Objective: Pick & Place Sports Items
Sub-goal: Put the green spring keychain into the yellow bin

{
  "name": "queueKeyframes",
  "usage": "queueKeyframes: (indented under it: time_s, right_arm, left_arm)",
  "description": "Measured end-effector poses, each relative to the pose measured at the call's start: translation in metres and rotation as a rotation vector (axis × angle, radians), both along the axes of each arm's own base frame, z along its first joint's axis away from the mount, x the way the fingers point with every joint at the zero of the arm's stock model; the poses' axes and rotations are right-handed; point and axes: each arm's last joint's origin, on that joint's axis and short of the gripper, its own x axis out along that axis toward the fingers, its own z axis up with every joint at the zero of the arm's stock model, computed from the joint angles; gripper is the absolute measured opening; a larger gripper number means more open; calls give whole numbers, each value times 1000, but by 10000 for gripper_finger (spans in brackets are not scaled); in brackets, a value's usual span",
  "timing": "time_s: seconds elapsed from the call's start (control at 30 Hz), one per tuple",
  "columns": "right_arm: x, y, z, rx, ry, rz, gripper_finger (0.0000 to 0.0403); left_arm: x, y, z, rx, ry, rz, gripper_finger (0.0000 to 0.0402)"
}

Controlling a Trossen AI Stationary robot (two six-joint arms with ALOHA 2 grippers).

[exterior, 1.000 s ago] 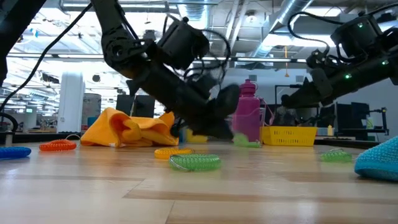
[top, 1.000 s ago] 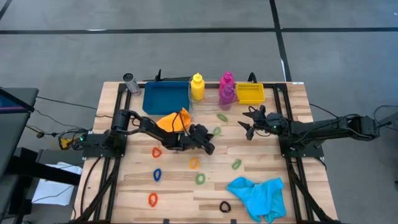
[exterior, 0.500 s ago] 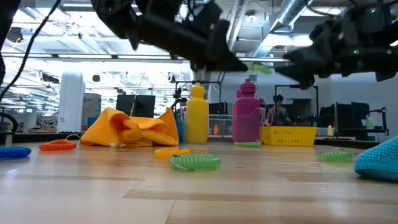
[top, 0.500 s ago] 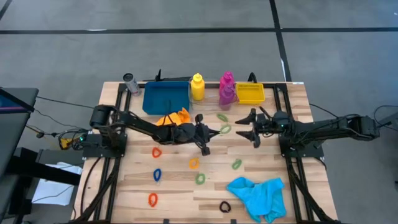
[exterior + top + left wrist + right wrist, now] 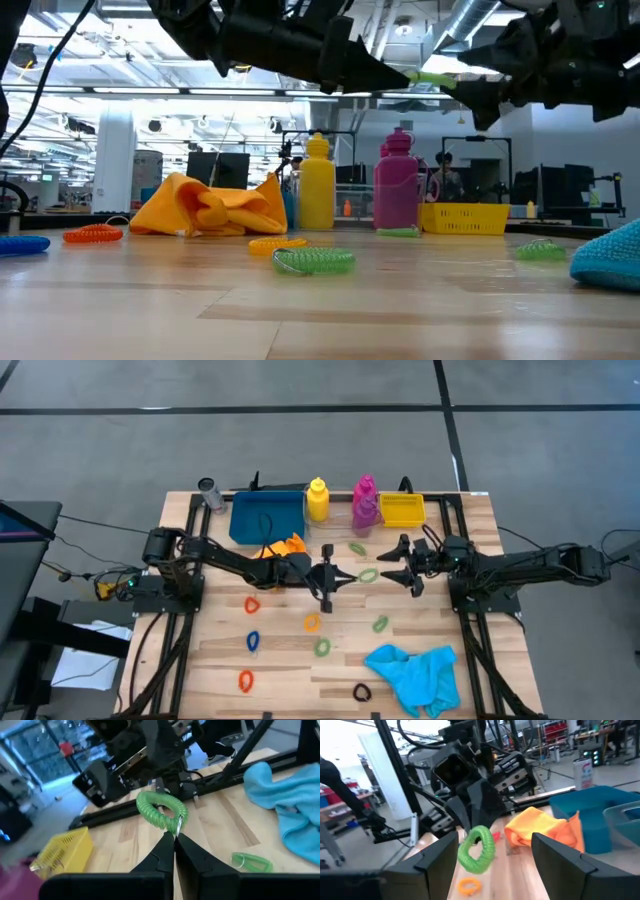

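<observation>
Green ring (image 5: 367, 574) hangs pinched at the tips of the left gripper (image 5: 347, 576), raised above the table (image 5: 290, 660) near its middle. Facing it, just beyond the ring, the right gripper (image 5: 397, 572) hovers with fingers spread wide, the ring between their tips but not grasped. Behind the left gripper lies the orange cloth (image 5: 283, 548); past both stand the yellow bottle (image 5: 318, 500) and magenta bottle (image 5: 364, 500). Below the right gripper lies the cyan cloth (image 5: 413, 672).

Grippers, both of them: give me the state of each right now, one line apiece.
Left gripper: jaws shut on a green elastic ring, held up above the table.
Right gripper: jaws open, empty, facing the ring from close by.
</observation>
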Motion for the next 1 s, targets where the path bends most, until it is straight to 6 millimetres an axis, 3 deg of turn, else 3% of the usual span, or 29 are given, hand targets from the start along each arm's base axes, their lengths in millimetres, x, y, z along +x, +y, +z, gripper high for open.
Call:
queueKeyframes:
  time_s: [0.27, 1.0]
  right_arm:
    - [2, 11, 1, 31, 1, 76, 244]
    - [3, 15, 4, 11, -32, -15, 244]
  left_arm:
    - [1, 0, 6, 70, -57, -9, 1]
    - [1, 3, 7, 115, -71, -8, 1]
